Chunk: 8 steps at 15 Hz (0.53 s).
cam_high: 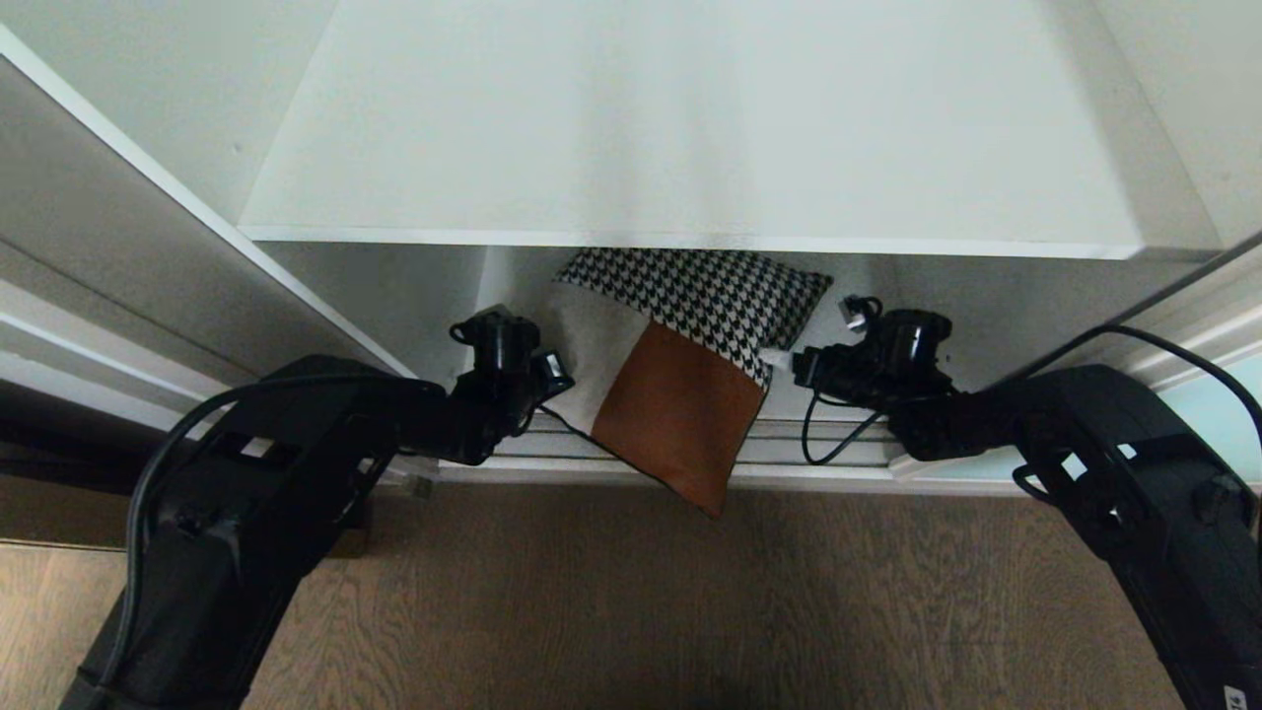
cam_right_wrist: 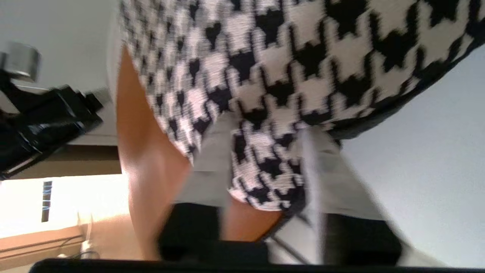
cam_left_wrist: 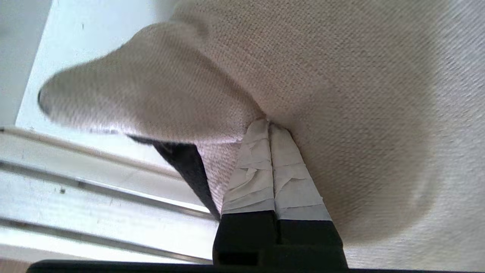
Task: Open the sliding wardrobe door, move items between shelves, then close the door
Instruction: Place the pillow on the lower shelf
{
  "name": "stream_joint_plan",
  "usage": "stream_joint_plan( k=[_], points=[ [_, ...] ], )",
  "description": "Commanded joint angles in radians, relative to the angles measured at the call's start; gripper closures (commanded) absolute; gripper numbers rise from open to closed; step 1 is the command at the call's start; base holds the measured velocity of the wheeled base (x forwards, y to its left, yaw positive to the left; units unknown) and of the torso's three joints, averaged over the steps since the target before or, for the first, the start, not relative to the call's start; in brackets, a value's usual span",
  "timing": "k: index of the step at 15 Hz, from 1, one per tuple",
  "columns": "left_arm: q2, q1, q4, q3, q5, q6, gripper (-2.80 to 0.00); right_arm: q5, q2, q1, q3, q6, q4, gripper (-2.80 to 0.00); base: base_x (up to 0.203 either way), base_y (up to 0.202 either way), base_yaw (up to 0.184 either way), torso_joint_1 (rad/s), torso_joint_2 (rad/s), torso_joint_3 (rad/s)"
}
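While the left gripper is pinched tight on the beige cloth of the cushion, its taped fingertips pressed together w/ fabric bunched between them, the right gripper sits at the opposite corner w/ its fingers apart, the houndstooth edge lying in the gap btwn them; the view is blurred, so can't say if they press it. Between the two grippers the cushion hangs tilted, houndstooth part up under the shelf, rust-orange corner pointing down past the silver floor track twd the wood floor. Just beyond the left fingertips is more of the cushion's beige cloth. Out past the right arm, a sliver of the pale aqua sliding door shows at the edge.
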Motion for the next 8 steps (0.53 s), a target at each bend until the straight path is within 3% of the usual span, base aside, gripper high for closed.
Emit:
stream_joint_plan(
  k=[1, 8],
  points=[
    [0.011, -0.001, 0.002, -0.002, -0.002, -0.003, 0.0, 0.002, -0.023, -0.025, 0.03, 0.0, -0.048, -2.8, 0.0, 0.0, 0.0, 0.0, 0.0, 0.0],
    [0.019, -0.014, 0.0, 0.0, -0.002, 0.001, 0.0, 0.009, -0.118, -0.058, 0.159, -0.052, -0.134, -2.8, 0.0, 0.0, 0.0, 0.0, 0.0, 0.0]
  ],
)
